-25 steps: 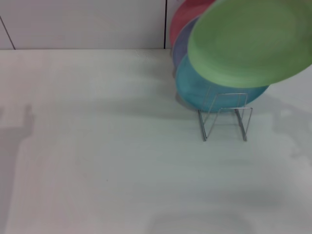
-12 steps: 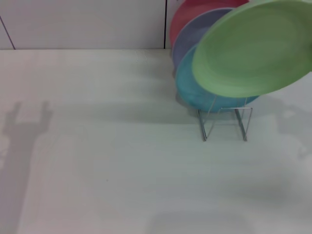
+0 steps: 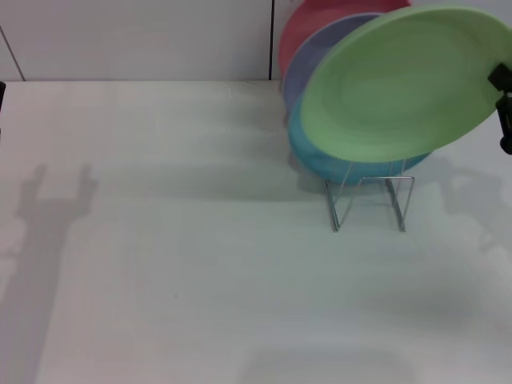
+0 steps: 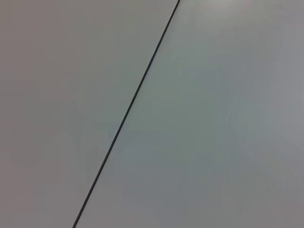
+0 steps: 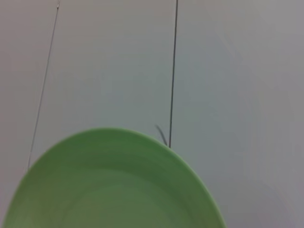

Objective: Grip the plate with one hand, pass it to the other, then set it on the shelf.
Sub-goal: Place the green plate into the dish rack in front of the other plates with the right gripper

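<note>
The plate (image 3: pixel 400 84) looked light and stiff, probably a matte plastic, so I judged it would not bend in a grasp and would not break easily, but its smooth surface could slip if it was pinched weakly. The raised rim seemed the best place to take hold, because it gives the fingers an edge to close over. The plate was round, shallow and plain light green, without any pattern. It was in the air and tilted, with its hollow face toward the camera, in front of the blue plate (image 3: pixel 320 160), the purple plate (image 3: pixel 308 64) and the red plate (image 3: pixel 300 28) that stood in the shelf (image 3: pixel 370 200).

In the head view, the plate was at about 1 o'clock from the middle of the table (image 3: pixel 160 240), and the free wire loops of the shelf were just below it, at 6 o'clock from the plate.

The right gripper (image 3: pixel 502 108) was at the plate's rim at 3 o'clock, and it appeared to be clamped on that rim. The left gripper was not visible; its wrist view showed only a wall.
</note>
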You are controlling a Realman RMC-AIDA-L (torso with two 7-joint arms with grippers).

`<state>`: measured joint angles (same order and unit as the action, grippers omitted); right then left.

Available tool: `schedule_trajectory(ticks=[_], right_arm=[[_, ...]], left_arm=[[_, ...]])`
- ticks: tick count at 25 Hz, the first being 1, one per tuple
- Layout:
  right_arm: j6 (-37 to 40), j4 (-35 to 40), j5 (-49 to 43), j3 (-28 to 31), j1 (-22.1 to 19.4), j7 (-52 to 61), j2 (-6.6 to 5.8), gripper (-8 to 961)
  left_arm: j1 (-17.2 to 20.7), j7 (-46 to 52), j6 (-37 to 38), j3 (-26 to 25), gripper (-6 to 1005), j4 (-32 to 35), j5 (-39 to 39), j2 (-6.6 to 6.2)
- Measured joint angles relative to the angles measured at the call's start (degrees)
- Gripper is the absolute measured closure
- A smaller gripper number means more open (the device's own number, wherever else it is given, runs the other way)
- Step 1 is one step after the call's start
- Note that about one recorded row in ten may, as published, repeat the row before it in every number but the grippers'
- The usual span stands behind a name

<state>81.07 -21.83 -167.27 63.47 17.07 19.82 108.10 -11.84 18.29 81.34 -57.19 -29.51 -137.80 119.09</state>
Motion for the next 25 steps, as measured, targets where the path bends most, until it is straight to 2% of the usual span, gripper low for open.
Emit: schedule_trajectory(ticks=[14, 20, 25], right_arm=[[2.37, 3.12, 0.07, 0.40, -0.07, -0.71, 2.39, 925], [3.88, 5.56, 0.10, 1.25, 0.25, -3.93, 4.34, 925], [4.69, 6.48, 0.10, 2.10, 0.31, -5.03, 5.32, 924]], left_arm=[[0.59, 1.10, -0.08, 1.61, 229, -0.18, -0.37, -0.50], [0.59, 1.31, 0.11, 2.41, 229, 0.16, -0.46, -0.60], [0.72, 1.32, 0.32, 2.57, 229, 0.30, -0.54, -0.68]])
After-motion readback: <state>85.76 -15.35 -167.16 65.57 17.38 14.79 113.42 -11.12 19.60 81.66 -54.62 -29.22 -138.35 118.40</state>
